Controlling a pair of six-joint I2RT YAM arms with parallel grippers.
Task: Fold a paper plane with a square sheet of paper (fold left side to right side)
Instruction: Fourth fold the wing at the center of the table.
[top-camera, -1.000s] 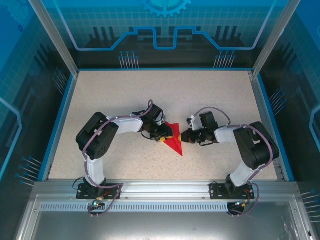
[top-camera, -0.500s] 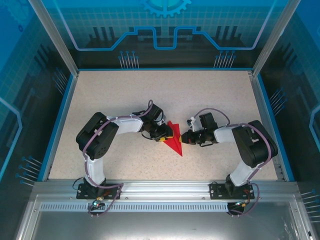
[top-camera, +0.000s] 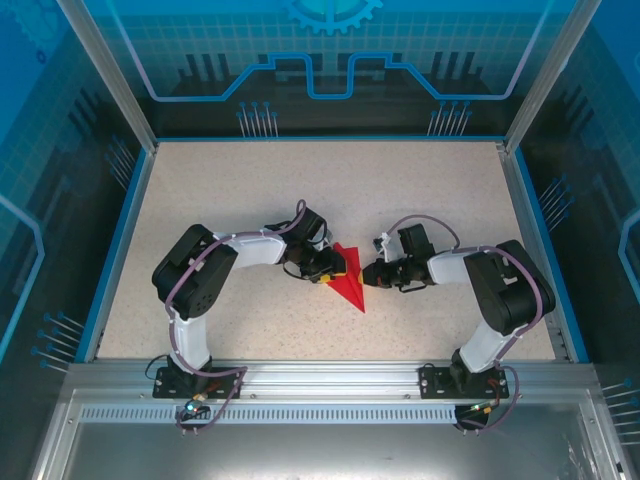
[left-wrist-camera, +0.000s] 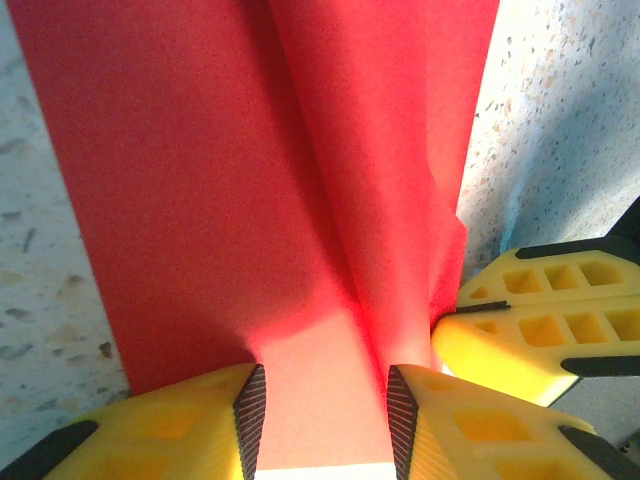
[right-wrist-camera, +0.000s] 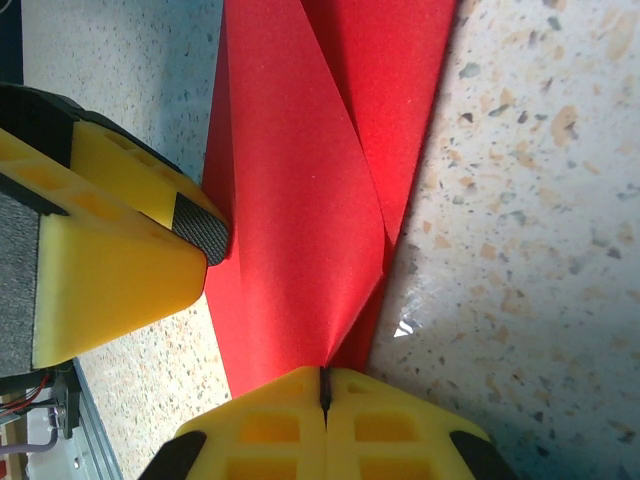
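The red paper plane (top-camera: 350, 288) lay mid-way across the table (top-camera: 230, 190), its sharp tip pointing near and its layered folds meeting along a centre crease. Back from the tip, the right gripper (right-wrist-camera: 323, 388) was clenched on the plane's right edge. The left gripper (left-wrist-camera: 322, 402) stood with jaws parted over the left fold.

Light falls evenly from overhead: the speckled beige tabletop (top-camera: 250, 190) is bright and sharp, with short soft shadows beneath the black-and-white robot arms (top-camera: 250, 248). Between the jaws of the left gripper (left-wrist-camera: 322, 405), the bright red folded paper sheet (left-wrist-camera: 200, 180) washes out to pale pink, and a dark shadow lies just ahead of them. The jaws' yellow foam looks slightly soft. Just ahead and right of the jaws of the right gripper (right-wrist-camera: 323, 385), a small white glint, perhaps glare, sits on the tabletop.
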